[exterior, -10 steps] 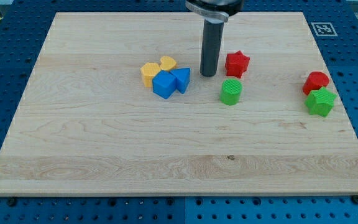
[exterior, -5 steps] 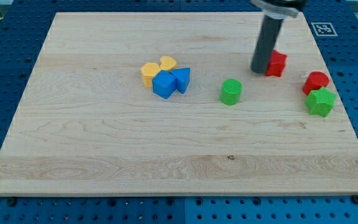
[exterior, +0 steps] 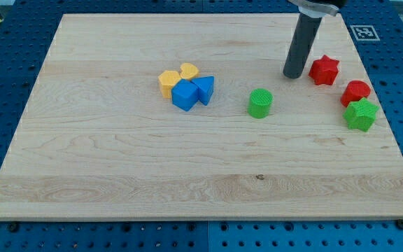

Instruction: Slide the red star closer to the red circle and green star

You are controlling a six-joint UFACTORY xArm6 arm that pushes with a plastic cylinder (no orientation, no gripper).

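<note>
The red star [exterior: 324, 70] lies at the board's upper right, just up and left of the red circle [exterior: 355, 92]. The green star [exterior: 361, 114] sits right below the red circle, touching it. My tip [exterior: 293, 75] stands on the board just left of the red star, with a small gap between them. The dark rod rises from the tip to the view's top edge.
A green cylinder [exterior: 260, 103] stands below and left of my tip. Near the board's middle left is a tight cluster: a yellow hexagon [exterior: 168, 81], a yellow heart [exterior: 189, 71], a blue cube [exterior: 185, 96] and a blue triangle [exterior: 204, 89].
The red star slid right, from beside the green cylinder to near the red circle. My tip pushed it right, then came slightly off its left side.
</note>
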